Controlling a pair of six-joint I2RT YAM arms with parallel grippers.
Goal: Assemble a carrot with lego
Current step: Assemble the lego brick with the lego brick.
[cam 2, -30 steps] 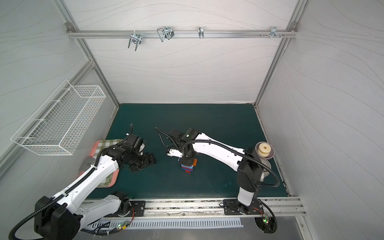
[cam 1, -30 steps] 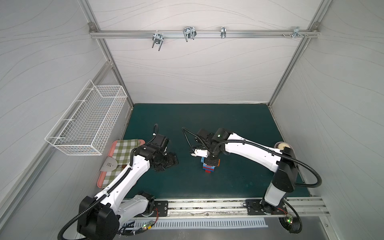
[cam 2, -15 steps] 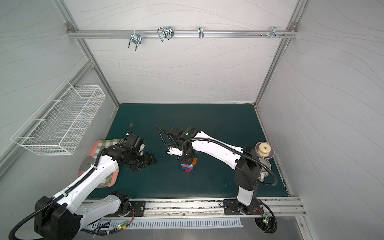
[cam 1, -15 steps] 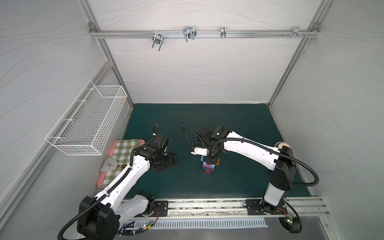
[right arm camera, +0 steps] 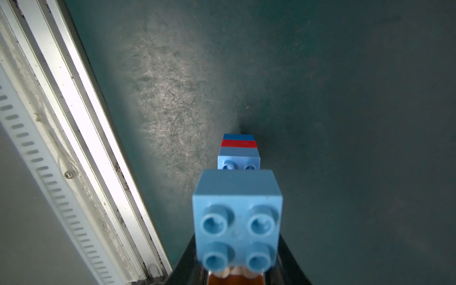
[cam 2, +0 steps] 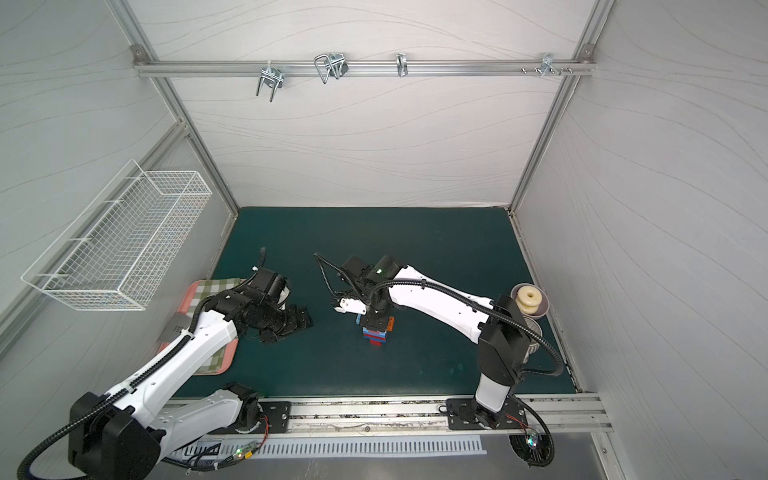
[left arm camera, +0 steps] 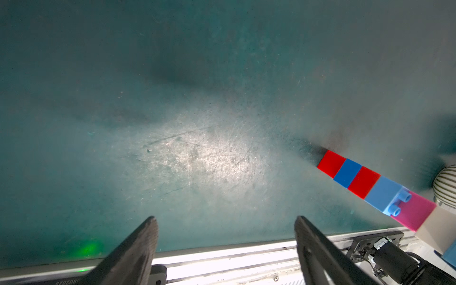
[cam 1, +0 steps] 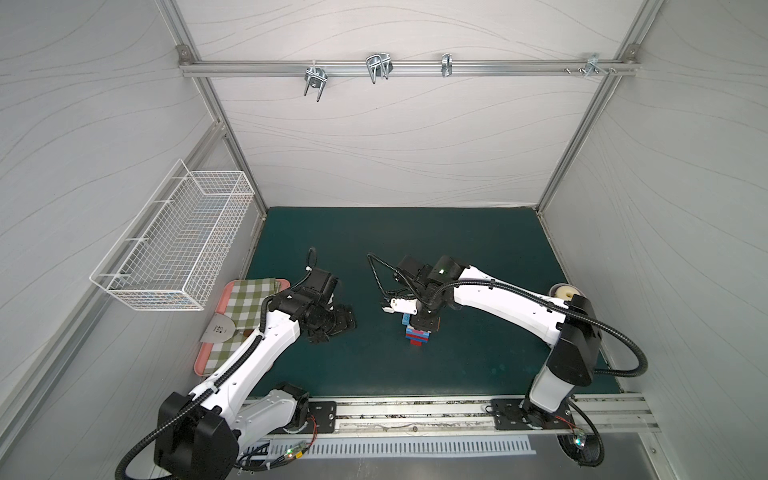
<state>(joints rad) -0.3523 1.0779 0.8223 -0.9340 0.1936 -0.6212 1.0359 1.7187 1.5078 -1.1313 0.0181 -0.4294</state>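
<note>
We judge the carrot built, upright on the mat, only release left: right gripper clamped on its pronged top, left gripper wide open, empty, at its nine o'clock.

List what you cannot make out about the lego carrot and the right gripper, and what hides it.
Upper layers of the carrot, in both top views: under the right gripper.
Wide end of the carrot, left wrist view: cut off by the frame edge.
Fingers of the right gripper, right wrist view: mostly behind the blurred light-blue brick; only a sliver of orange brick shows between them.
</note>
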